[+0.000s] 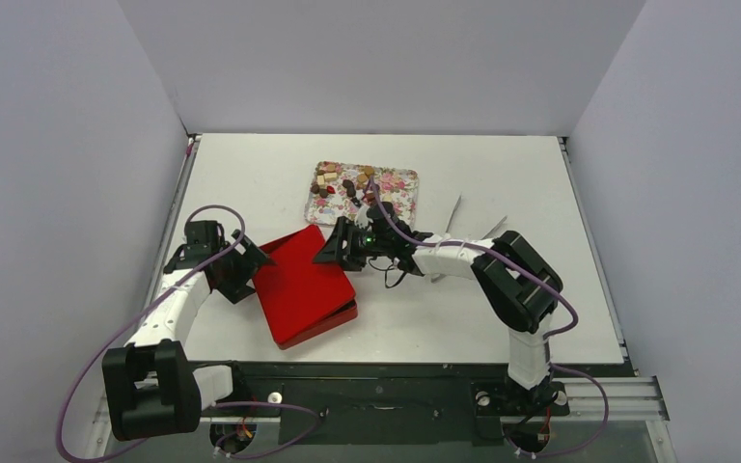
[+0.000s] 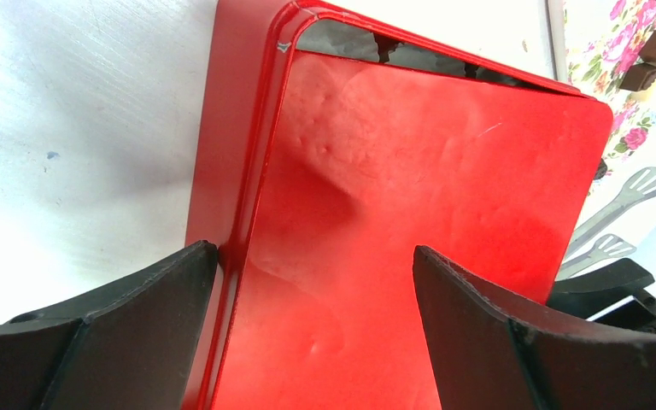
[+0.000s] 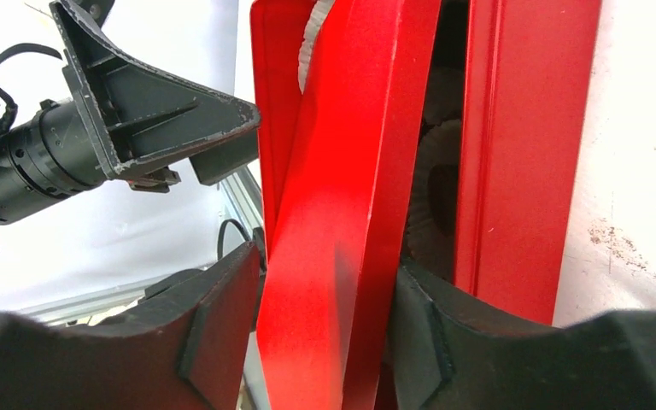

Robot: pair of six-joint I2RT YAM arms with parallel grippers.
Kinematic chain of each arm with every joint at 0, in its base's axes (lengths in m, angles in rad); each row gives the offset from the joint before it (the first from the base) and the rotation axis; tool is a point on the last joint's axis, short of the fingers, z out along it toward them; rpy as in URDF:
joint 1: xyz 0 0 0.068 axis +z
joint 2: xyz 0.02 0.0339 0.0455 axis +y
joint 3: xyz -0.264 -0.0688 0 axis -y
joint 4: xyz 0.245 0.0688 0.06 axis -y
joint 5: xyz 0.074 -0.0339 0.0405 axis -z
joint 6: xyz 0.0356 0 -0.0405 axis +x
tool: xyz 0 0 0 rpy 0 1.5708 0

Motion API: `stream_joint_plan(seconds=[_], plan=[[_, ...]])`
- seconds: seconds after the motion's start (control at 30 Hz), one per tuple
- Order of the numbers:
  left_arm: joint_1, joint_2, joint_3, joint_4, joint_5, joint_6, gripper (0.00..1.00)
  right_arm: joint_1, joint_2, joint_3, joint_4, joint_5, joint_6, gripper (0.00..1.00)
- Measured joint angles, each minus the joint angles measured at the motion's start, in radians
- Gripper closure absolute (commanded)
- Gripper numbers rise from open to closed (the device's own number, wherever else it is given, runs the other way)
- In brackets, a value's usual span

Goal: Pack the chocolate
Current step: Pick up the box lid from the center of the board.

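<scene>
While right jaws pinched the red lid (image 3: 342, 213), left jaws stood open.
Only the right wrist view showed white cups (image 3: 436, 171) underneath.

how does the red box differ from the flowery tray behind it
The red box is plain red; the flowery tray has a pink flower print. The box has a lid, tilted up at one end where the right gripper pinches it; the tray is open, with the chocolate loose on it. The box lies askew, the tray nearly square to the table. Both are rounded rectangles.
</scene>
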Motion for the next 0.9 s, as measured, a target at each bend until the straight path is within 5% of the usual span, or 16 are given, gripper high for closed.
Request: stream_joint_plan(seconds=[0.27, 0.9], plan=[[0.002, 0.0, 0.003, -0.002, 0.008, 0.002, 0.18, 0.0, 0.013, 0.0, 0.056, -0.036, 0.065, 0.99], [0.091, -0.026, 0.204, -0.108, 0.064, 0.041, 0.15, -0.004, 0.013, -0.019, 0.365, -0.11, 0.309, 1.0]])
